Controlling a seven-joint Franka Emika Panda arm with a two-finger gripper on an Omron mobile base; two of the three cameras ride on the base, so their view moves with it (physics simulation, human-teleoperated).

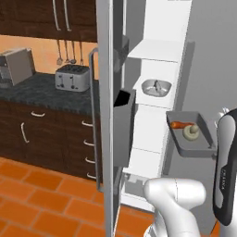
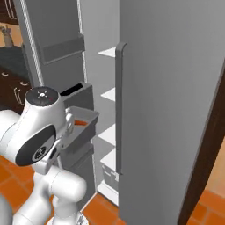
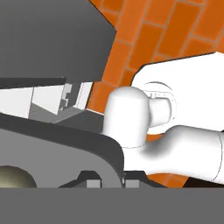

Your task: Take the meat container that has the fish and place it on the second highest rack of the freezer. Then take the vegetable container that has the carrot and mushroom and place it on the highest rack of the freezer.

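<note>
While the freezer (image 1: pixel 157 69) door stands open, I see one dish with the fish (image 1: pixel 156 87) already on a white shelf at centre frame, so that half looks done. Right of it, my end effector (image 3: pixel 107 179) is clamped on the rim of one grey tray (image 1: pixel 203 147), held level so one carrot (image 1: pixel 180 124) and one mushroom (image 1: pixel 190 131) stay put.
</note>
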